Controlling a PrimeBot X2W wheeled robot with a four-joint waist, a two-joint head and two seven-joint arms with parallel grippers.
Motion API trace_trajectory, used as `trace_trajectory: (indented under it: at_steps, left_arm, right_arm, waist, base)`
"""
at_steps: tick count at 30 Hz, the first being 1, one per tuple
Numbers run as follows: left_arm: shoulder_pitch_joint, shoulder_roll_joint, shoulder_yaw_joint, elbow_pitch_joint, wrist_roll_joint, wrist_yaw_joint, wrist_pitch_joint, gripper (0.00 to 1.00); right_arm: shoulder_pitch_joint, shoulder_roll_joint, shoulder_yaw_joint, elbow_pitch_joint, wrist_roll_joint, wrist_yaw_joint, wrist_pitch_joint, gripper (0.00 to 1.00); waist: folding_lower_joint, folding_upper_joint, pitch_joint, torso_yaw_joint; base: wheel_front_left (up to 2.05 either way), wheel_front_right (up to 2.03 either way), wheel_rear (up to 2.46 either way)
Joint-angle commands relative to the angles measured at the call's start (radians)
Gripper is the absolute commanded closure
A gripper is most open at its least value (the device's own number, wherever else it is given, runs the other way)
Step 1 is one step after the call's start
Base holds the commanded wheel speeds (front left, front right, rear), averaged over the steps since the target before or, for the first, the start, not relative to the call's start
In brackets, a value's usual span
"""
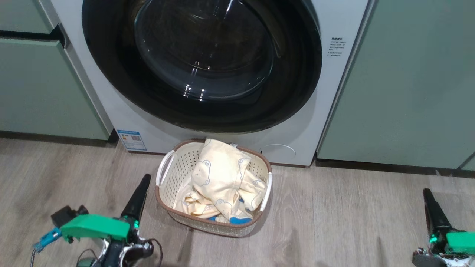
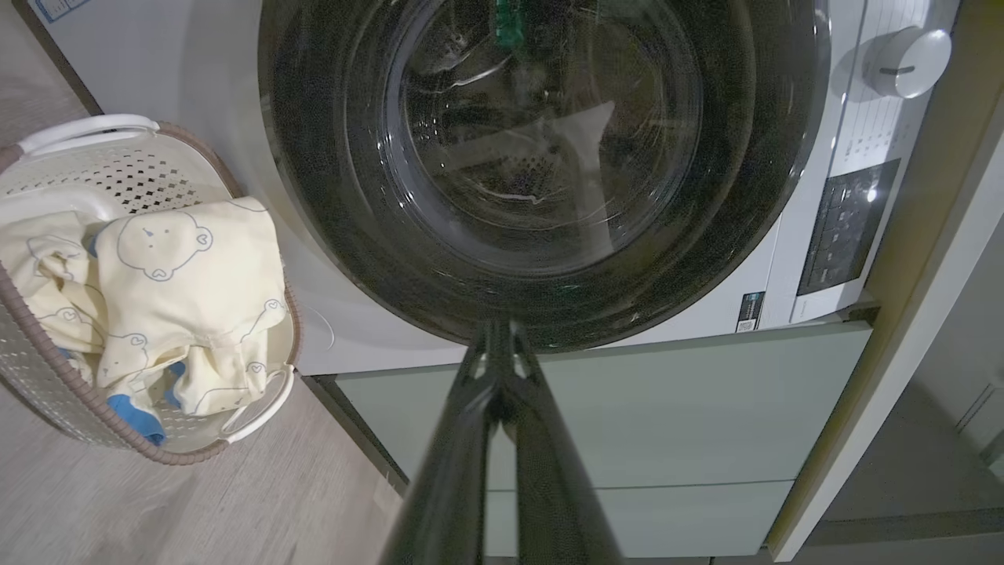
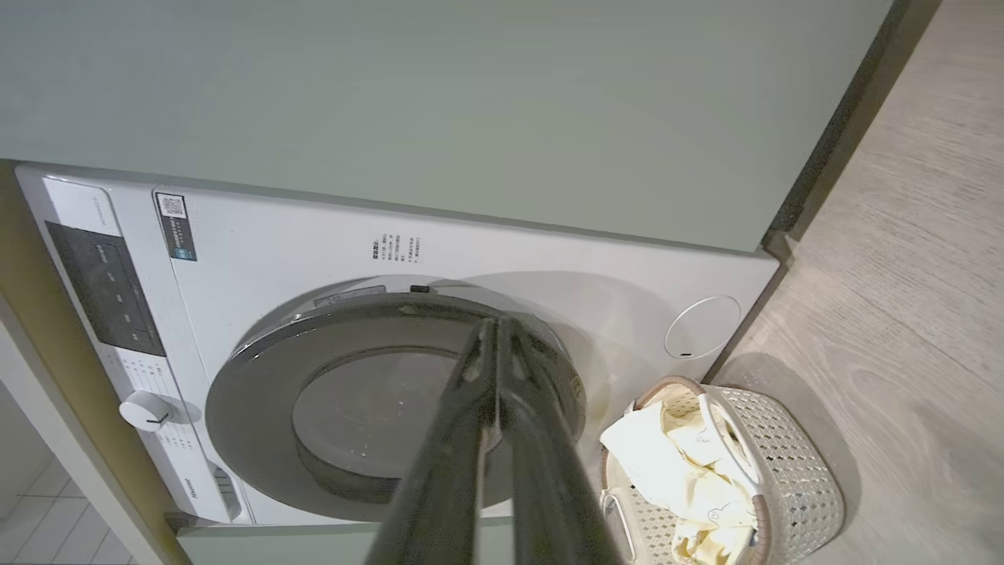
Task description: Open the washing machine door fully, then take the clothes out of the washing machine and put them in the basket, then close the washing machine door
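Note:
The washing machine (image 1: 122, 122) stands between cabinets, and its washing machine door (image 1: 202, 63) lies shut against the front, black rim and glass bowl facing me. Pale-yellow clothes (image 1: 222, 178) with outlined bear faces and a blue piece lie heaped in the basket (image 1: 174, 170) on the floor just below the door. The same basket (image 2: 110, 169) and clothes (image 2: 180, 298) show in the left wrist view, and again as basket (image 3: 792, 463) and clothes (image 3: 674, 471) in the right wrist view. My left gripper (image 1: 145, 178) is shut and empty, left of the basket. My right gripper (image 1: 426, 193) is shut and empty, far right.
Pale green cabinets (image 1: 404, 81) flank the machine on both sides. Wood-look floor (image 1: 334, 222) spreads around the basket. A control panel with a white dial (image 2: 906, 59) sits on the machine's top strip. A round cover (image 3: 702, 327) marks the lower front.

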Motion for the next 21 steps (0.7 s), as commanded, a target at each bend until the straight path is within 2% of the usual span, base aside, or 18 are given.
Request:
trace_trajectory:
  at_steps: [1, 15, 21]
  left_arm:
    - [-0.059, 0.003, 0.040, -0.020, -0.026, -0.015, 0.007, 1.00]
    - [-0.081, -0.024, 0.071, 0.024, -0.166, -0.060, 0.033, 1.00]
    - [-0.082, -0.026, 0.075, 0.026, -0.171, -0.062, 0.036, 1.00]
  right_arm:
    - [-0.065, -0.023, 0.010, -0.027, 0.029, 0.003, 0.008, 1.00]
    - [-0.091, -0.022, -0.007, 0.002, 0.185, 0.003, 0.040, 1.00]
    - [-0.093, -0.020, -0.010, 0.003, 0.189, 0.003, 0.043, 1.00]
  waist:
    - [-0.0001, -0.0001, -0.001, 0.000]
    - [-0.0001, -0.0001, -0.009, 0.005]
    - [-0.0001, -0.0001, -0.009, 0.005]
  base:
    - [0.00, 0.00, 0.00]
    - [0.00, 0.00, 0.00]
    - [0.00, 0.00, 0.00]
